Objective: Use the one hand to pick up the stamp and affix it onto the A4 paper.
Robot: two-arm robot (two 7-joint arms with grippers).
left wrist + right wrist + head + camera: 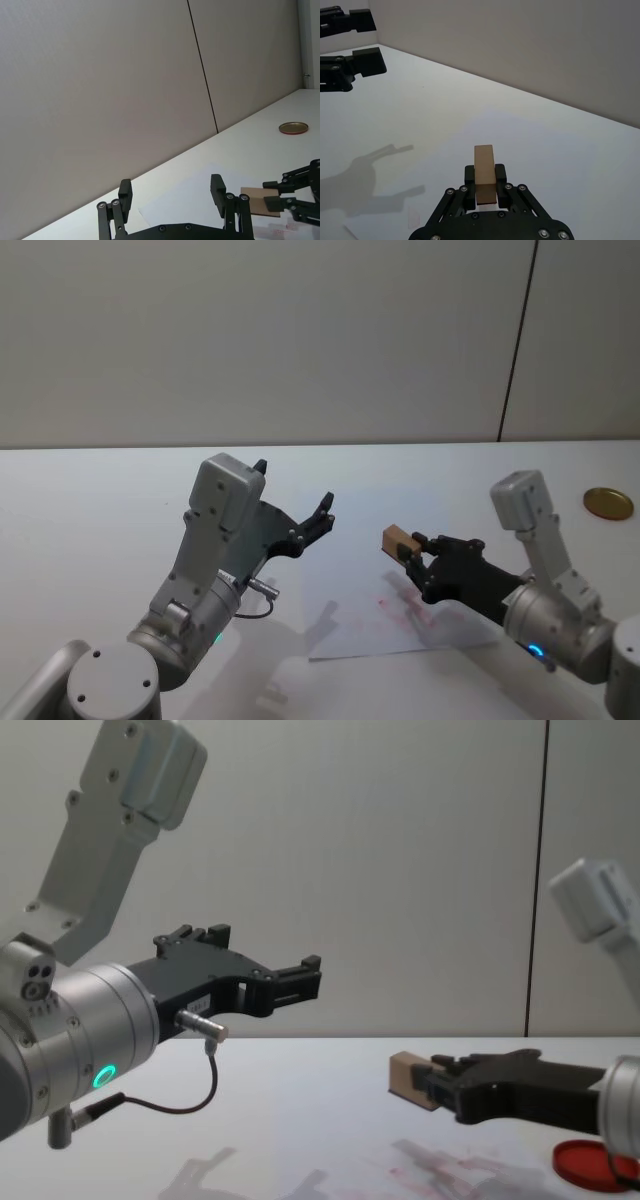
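Observation:
A pale tan wooden stamp (pixel 400 538) is held in the air by my right gripper (pixel 408 548), shut on its sides. It hangs above the far part of the A4 paper (pixel 400 625), a white sheet with smeared red marks. From the right wrist the stamp (pixel 484 167) stands between the fingers, its red-inked end facing down, with the paper (pixel 530 150) below. The chest view shows the stamp (pixel 408 1077) clear of the table. My left gripper (pixel 293 488) is raised to the left of the paper, open and holding nothing.
A flat round ink pad (pixel 608 503) lies on the white table at the far right, and a red round dish is seen low in the chest view (pixel 590 1160). A grey wall stands behind the table. A black cable loops under the left wrist (pixel 190 1105).

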